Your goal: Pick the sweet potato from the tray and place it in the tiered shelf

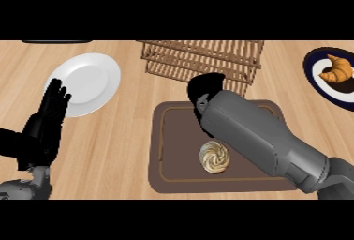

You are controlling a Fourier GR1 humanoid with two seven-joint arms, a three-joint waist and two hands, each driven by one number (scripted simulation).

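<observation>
My right hand (206,89) hangs over the far edge of the brown tray (181,180), just in front of the wooden wire tiered shelf (207,56). Its fingers are curled downward with the back of the hand facing me. The sweet potato shows on the tray; it is not in that curled hand. My grey right forearm crosses the tray's right half. My left hand (47,123) rests open at the left edge, fingers pointing up.
The swirled sweet potato lies on the tray near its middle. A white plate (88,82) sits far left, beside my left hand. A dark blue plate (314,65) with a croissant (336,70) is at the far right.
</observation>
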